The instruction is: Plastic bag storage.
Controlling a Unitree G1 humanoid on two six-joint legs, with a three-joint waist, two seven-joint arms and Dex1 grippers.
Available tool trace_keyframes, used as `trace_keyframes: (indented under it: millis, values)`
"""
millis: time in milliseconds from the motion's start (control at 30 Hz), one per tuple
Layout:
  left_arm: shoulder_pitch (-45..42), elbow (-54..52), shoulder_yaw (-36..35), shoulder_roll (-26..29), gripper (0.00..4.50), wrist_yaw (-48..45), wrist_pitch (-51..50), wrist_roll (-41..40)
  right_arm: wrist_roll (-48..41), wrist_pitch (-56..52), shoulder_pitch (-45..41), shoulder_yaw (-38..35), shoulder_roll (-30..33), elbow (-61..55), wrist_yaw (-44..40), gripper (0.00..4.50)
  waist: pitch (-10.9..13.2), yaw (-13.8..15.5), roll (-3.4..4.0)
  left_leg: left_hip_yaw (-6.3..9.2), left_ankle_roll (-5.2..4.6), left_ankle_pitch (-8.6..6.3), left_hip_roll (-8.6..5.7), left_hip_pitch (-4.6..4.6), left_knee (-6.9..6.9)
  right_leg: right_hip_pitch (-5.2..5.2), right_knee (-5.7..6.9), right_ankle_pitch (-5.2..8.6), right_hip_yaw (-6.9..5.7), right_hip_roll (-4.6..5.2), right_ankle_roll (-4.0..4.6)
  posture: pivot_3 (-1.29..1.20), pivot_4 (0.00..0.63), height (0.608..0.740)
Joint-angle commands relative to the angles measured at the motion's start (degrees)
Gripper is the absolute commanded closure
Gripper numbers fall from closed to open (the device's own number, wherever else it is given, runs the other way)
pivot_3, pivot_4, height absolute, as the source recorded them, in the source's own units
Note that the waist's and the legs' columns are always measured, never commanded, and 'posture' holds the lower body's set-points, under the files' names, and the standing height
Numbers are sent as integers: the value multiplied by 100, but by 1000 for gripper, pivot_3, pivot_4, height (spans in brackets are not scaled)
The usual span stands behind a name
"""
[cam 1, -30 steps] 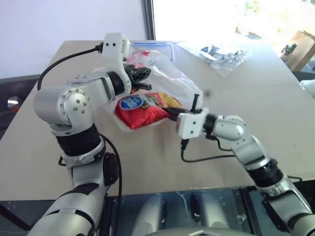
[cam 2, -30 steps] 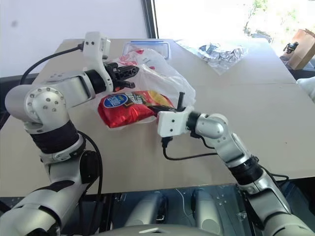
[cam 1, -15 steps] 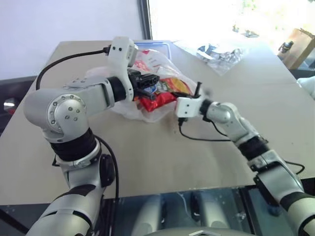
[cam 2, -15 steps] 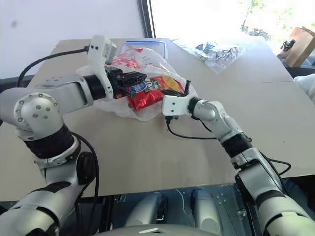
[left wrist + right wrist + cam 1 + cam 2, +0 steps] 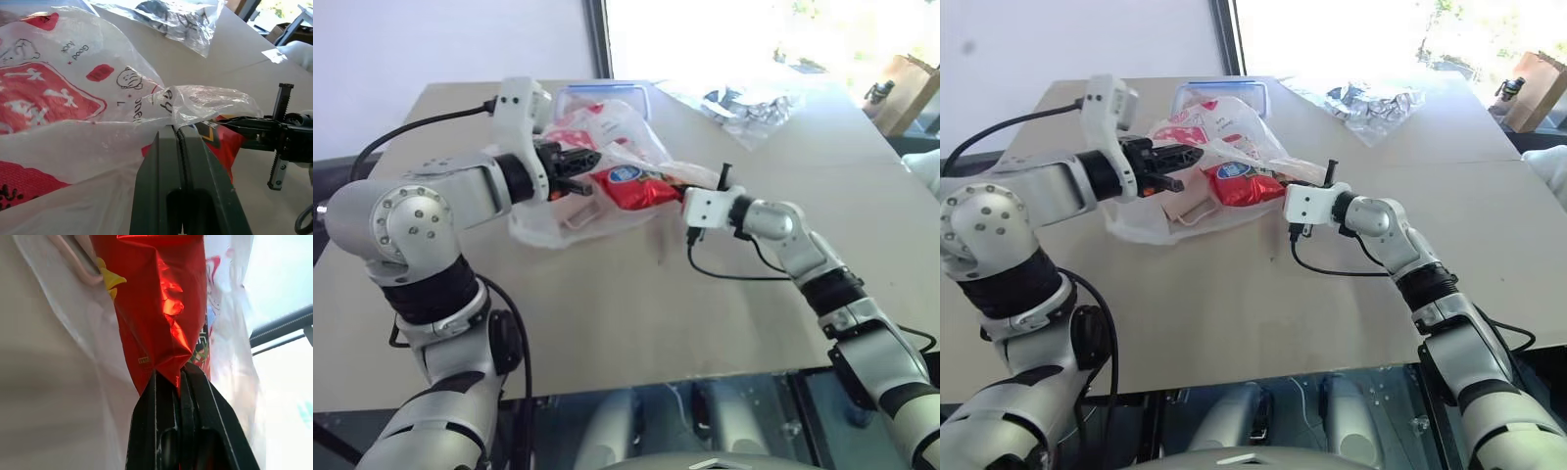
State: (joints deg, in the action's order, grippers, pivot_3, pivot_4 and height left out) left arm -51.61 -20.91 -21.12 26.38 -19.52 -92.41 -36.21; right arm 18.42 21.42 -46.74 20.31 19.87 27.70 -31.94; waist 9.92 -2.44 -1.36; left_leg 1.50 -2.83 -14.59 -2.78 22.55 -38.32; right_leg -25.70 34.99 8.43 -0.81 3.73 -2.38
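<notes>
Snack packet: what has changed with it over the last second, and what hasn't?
The right gripper, shut on the red snack packet, has pushed it from in front of the plastic bag into the bag's mouth. The left gripper stays shut on the bag's edge, holding it open. The smaller clear bag at the table's far side has not moved.
</notes>
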Motion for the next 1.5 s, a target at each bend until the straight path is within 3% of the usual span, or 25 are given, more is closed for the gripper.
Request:
trace_keyframes:
  millis: [33, 300, 400, 467, 500, 633, 700, 867, 967, 1000, 1067, 1200, 1333, 1500]
  values:
    - [-216, -289, 112, -95, 4500, 70, -9, -228, 291, -12, -469, 196, -554, 111, 398, 4461, 1, -31, 2, -5, 1, 0, 4, -4, 1, 0, 0, -2, 5, -4, 3, 0, 150, 740]
    - [-142, -322, 112, -138, 4500, 353, -9, -467, 1196, -98, -1677, 658, -1749, 2149, 1834, 4461, 1, 41, 2, 10, 15, 8, 5, -6, 1, 1, 2, -10, 3, -7, 16, 0, 150, 740]
    - [0, -372, 98, -75, 4500, 421, -9, -454, 1165, 17, -1861, 605, -1836, 2567, 2013, 3766, 1, 52, 2, 15, 14, 8, -3, -3, 2, 2, -2, -10, 0, -3, 16, 0, 150, 740]
    - [84, -418, 69, -37, 4500, 447, -9, -392, 1264, 114, -1856, 615, -1668, 2514, 2136, 2821, 2, 40, 4, 16, 14, 8, -3, 1, 5, 0, -4, -10, -2, -3, 16, 0, 150, 740]
    - [118, -439, 41, -44, 4500, 460, -9, -358, 1356, 164, -1816, 648, -1528, 2387, 2181, 2552, 4, 36, 6, 17, 14, 8, -3, 1, 5, -1, -4, -10, -3, -4, 16, 0, 150, 740]
    - [363, -402, -20, -147, 4500, 578, 328, -179, 1209, 118, -1425, 555, -1084, 1546, 1686, 820, 4, 13, 6, 19, 16, 9, 0, 5, 7, -6, -3, -10, -7, -6, 16, 0, 150, 740]
    - [393, -291, -105, -263, 4500, 668, 408, -100, 784, -175, -1147, 355, -1042, 1104, 1218, 820, 4, -1, 6, 17, 16, 9, 1, 3, 8, -5, -3, -10, -6, -7, 16, 0, 150, 740]
    - [347, -114, -21, -291, 4500, 596, 585, -66, 825, -535, -893, 261, -962, 680, 1205, 820, 4, -6, 7, 5, 19, 11, 10, -1, 8, -7, 3, -11, 0, -15, 18, 0, 150, 740]
    - [330, 65, -55, -284, 4500, 668, 670, 26, 47, -986, -453, -83, -935, -166, 539, 820, 4, 16, 6, 9, 19, 11, 8, -1, 6, -4, 2, -12, -1, -14, 18, 0, 150, 740]
    - [336, 101, -47, -273, 4500, 688, 698, 60, -188, -1150, -311, -214, -922, -417, 394, 396, 4, 18, 6, 14, 18, 11, 8, 0, 5, -1, -1, -12, -2, -13, 18, 0, 150, 740]
    - [361, 139, -38, -258, 4500, 692, 757, 92, -456, -1423, 42, -369, -736, -972, 93, 37, 4, 42, 6, 21, 18, 11, 5, 3, 5, 0, -3, -12, -1, -9, 18, 0, 150, 740]
    - [396, 197, -117, -318, 4500, 716, 859, 132, -1110, -2326, 1015, -607, -285, -2823, -557, 37, 4, 120, 6, 29, 15, 10, 0, 11, 3, 0, -6, -11, -5, -3, 17, 0, 150, 740]
    - [419, 249, -88, -328, 4500, 693, 1019, 131, -1845, -3432, 1695, -1092, -42, -4221, -727, 37, 4, 131, 7, 23, 16, 10, 8, 10, 3, -5, -1, -11, -3, -10, 18, 0, 150, 740]
    - [455, 245, -27, -329, 4500, 629, 1103, 73, -1923, -4333, 1971, -1377, 128, -4614, -412, 37, 4, 168, 6, 15, 16, 10, 7, 3, -1, 2, 1, -12, -14, -10, 17, 0, 150, 740]
